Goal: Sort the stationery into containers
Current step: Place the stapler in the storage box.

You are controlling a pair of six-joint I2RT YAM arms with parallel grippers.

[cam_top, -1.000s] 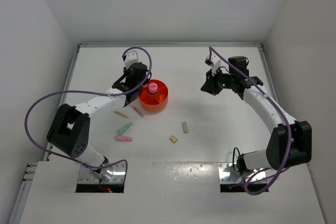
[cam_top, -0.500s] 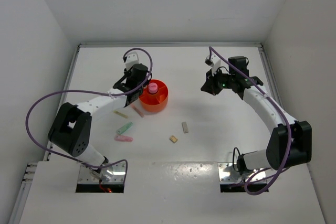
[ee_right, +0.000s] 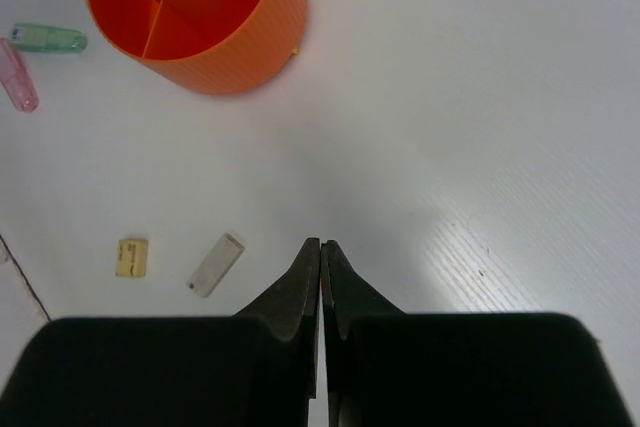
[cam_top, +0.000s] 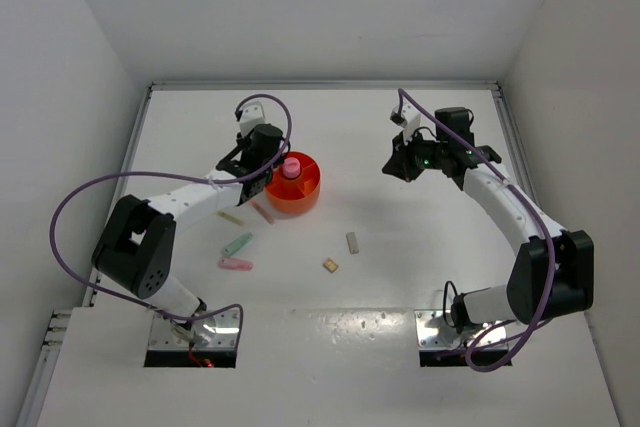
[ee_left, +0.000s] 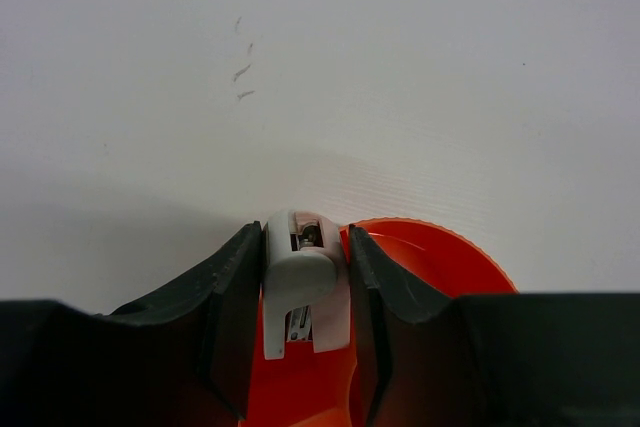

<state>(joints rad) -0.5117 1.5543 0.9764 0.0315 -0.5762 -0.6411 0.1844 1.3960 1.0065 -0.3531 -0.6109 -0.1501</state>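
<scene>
Orange tub with a capsule in its cup, and a white piece gripped at its rim.

The round orange tub point(cam_top: 302, 193) stands on the white desk point(cam_top: 420, 267), and its central cup holds an upright pink-magenta capsule point(cam_top: 291, 167). The left claw point(ee_left: 303, 239) grasps a small white piece point(ee_left: 298, 285) with a rounded grey top over the tub's edge. The right claw point(ee_right: 320, 250) is clenched on nothing, well apart. A tan stick point(cam_top: 231, 217), a pink stick point(cam_top: 262, 211), a mint stick point(cam_top: 238, 244), a second pink stick point(cam_top: 236, 264), a beige block point(cam_top: 330, 265) and a pale block point(cam_top: 352, 242) lie on the desk beside the tub.
</scene>
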